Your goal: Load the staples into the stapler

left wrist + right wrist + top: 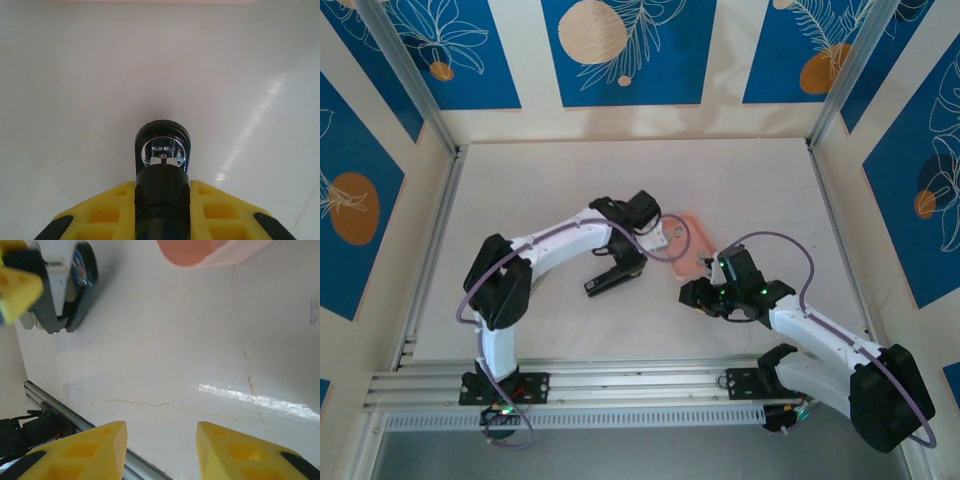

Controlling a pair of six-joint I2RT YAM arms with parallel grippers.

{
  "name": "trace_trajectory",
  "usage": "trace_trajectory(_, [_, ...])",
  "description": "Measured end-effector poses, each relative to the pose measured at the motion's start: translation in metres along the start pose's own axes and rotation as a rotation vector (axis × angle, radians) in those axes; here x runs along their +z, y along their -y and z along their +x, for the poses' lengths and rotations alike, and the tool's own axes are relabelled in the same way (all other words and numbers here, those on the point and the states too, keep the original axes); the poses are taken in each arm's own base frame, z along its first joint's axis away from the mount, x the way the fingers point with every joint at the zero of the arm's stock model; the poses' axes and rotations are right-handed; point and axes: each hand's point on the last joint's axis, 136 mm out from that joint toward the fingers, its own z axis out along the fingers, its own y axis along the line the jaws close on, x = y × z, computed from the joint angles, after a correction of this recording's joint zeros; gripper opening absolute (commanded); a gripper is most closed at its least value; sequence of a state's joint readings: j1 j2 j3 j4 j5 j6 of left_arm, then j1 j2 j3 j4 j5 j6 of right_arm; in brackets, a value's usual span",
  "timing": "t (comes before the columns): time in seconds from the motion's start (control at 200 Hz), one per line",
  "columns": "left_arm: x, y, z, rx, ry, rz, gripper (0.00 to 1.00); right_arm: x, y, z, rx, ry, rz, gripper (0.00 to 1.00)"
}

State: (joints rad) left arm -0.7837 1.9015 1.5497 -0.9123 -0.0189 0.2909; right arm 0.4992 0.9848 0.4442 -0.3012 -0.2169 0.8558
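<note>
My left gripper [162, 192] is clamped on the stapler [162, 155], whose long axis slants up toward the pink tray [686, 232]. My right gripper [160, 440] stands parted, with nothing between its fingers. The one staple strip [313, 312] I can pick out (a thin grey sliver, so I only take it for one) lies on the table [520, 190] ahead of those fingers, toward the right edge of the right wrist view. It runs lengthwise along my reach, so I judge the right arm is the nearer one.
</note>
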Motion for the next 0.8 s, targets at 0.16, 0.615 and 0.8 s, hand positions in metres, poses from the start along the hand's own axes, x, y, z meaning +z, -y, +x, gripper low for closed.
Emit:
trace_trajectory(0.16, [-0.002,-0.037,0.023,-0.175,-0.050,-0.045,0.22,-0.003,-0.003,-0.008,-0.003,0.012,-0.004,0.42])
trace_trajectory(0.615, [-0.062,-0.086,0.034,-0.371,0.095,-0.180,0.79,-0.046,-0.024,-0.083,-0.077,0.197,0.005,0.77])
trace_trajectory(0.8, [-0.156,-0.137,0.073,-0.551,0.422,-0.407,1.00,-0.089,-0.002,-0.144,-0.133,0.429,0.107,0.99])
